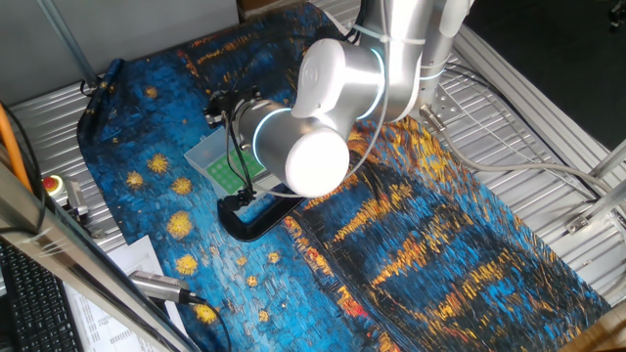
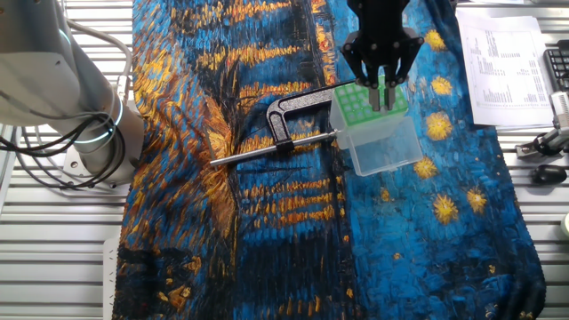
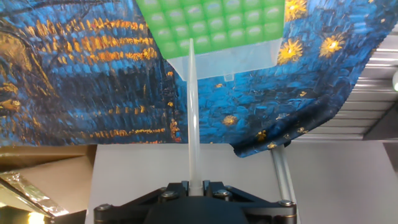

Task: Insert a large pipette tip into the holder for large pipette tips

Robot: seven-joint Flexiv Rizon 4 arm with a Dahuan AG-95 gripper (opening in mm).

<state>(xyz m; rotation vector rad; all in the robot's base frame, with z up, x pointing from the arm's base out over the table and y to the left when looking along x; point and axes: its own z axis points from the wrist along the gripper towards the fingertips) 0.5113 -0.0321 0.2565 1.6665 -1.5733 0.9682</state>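
The blue painted cloth [image 2: 267, 222] covers the table. On it sits the holder for large pipette tips [image 2: 375, 126], a see-through box with a green top full of holes. A black clamp [image 2: 298, 111] lies just beside it. The gripper [image 2: 383, 93] hangs right over the green top. Its fingers are closed on the large pipette tip [image 3: 191, 112]. The tip sticks straight out from the fingers, with its point near the edge of the green grid. It probably needs lining up with one hole, then pushing in.

Glossy white rounded arm [image 1: 337, 98], glowing cyan joint rings, black fingers [image 2: 378, 55]
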